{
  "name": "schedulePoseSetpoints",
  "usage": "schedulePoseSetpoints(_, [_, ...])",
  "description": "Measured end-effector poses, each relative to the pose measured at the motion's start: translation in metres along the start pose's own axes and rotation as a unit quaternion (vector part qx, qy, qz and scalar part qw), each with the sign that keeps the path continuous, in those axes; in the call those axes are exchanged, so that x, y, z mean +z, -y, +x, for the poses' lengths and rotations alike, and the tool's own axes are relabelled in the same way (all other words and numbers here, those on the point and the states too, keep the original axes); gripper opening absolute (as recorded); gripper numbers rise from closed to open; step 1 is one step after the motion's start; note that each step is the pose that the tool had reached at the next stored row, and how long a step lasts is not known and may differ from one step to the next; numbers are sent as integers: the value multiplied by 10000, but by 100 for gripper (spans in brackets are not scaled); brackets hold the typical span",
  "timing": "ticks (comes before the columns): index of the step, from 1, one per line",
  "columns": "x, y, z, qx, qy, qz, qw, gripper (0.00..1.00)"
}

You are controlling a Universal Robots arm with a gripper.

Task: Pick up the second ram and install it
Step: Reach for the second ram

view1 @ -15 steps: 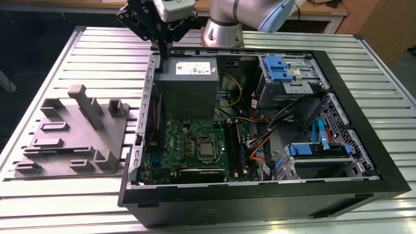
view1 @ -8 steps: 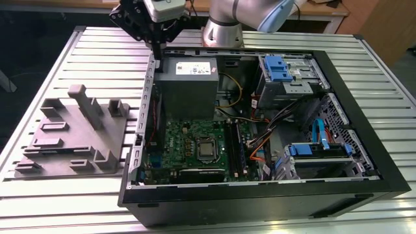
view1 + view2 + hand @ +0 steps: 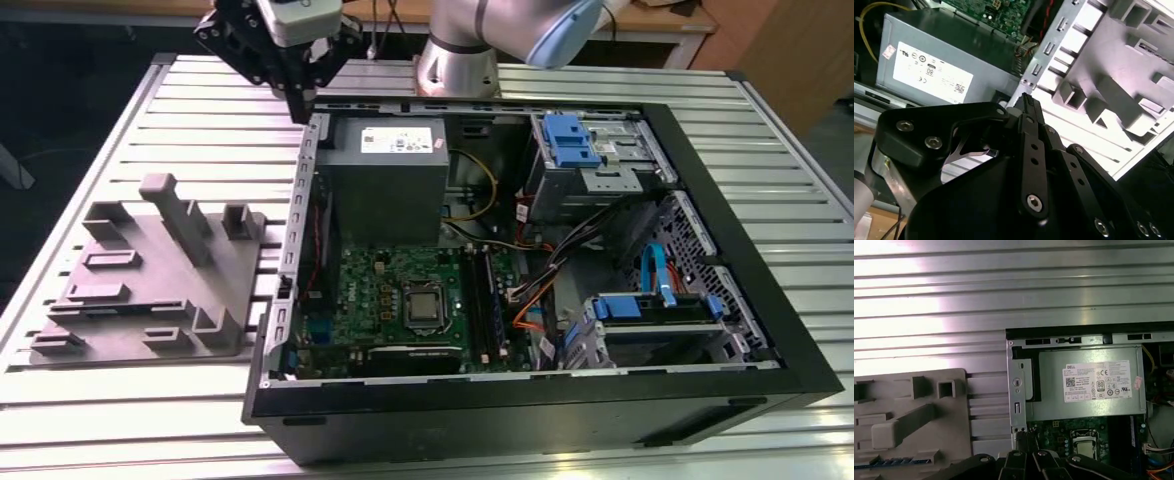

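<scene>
One arm (image 3: 467, 40), exterior view: the gripper (image 3: 296, 100) hangs high over the table (image 3: 107, 130), above the far corner of the open case (image 3: 534, 400) on the exterior view's left. Its fingers are pressed together to a point, with nothing seen between them. The tray (image 3: 134, 310) sits on the table at the exterior view's left of the case, close to its wall. The PSU (image 3: 387, 170) lies in the case just beside the gripper's spot, and the board (image 3: 374, 290) is nearer the camera.

Second wrist view: the gripper (image 3: 1025, 100) has its tips meeting and is closed on no load. The case wall's edge runs past the tips, with the PSU (image 3: 929, 65) on one side of it and the tray (image 3: 1114, 100) on the other.

First wrist view: the gripper (image 3: 1021, 442) is over the case wall, between the tray (image 3: 904, 390) and the PSU (image 3: 1094, 385), with the ribbed table (image 3: 1004, 290) beyond. A narrow bluish strip with a row of small segments lies in a tray slot, well apart from the fingers. This looks like the ram (image 3: 896, 460), though I cannot tell for sure.
</scene>
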State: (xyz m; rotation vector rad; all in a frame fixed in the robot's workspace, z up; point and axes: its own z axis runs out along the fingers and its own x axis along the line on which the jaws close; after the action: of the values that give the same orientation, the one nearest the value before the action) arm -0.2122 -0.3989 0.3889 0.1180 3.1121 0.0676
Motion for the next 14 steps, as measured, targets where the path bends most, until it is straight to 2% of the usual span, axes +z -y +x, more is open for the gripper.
schedulePoseSetpoints(8, [-4,12,169,0,0,0,10000,10])
schedulePoseSetpoints(14, [-5,18,241,-1,0,0,10000,10])
